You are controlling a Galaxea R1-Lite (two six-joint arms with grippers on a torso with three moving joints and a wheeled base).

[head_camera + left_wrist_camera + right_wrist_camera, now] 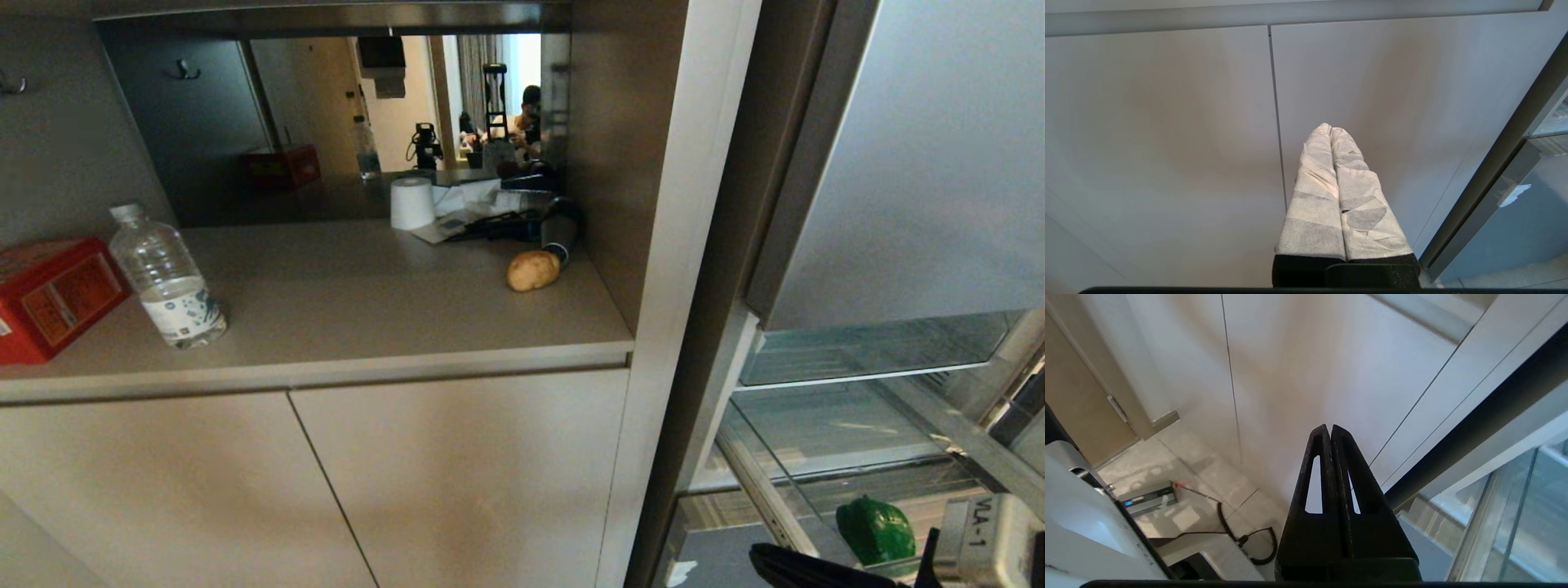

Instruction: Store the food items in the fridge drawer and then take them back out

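Right gripper (1330, 430) pinched shut, empty — potato (532, 270) on counter (392, 327), pepper (875, 531) in drawer (816, 457).

On the counter (326, 327), a tin box (49, 298) lies far left with a water bottle (167, 282) just beside it. The potato (532, 270) sits far right; a paper roll (411, 203) stands behind. Right of the cabinet doors (326, 482), the pepper (875, 529) lies in the fridge drawer (816, 457).

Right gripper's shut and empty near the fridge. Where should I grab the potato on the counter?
Probably across the potato's short width at its middle, coming from above and in front. It lies on its side on the counter, long axis roughly left-right, with a dark cylinder close behind and the cabinet wall to its right.
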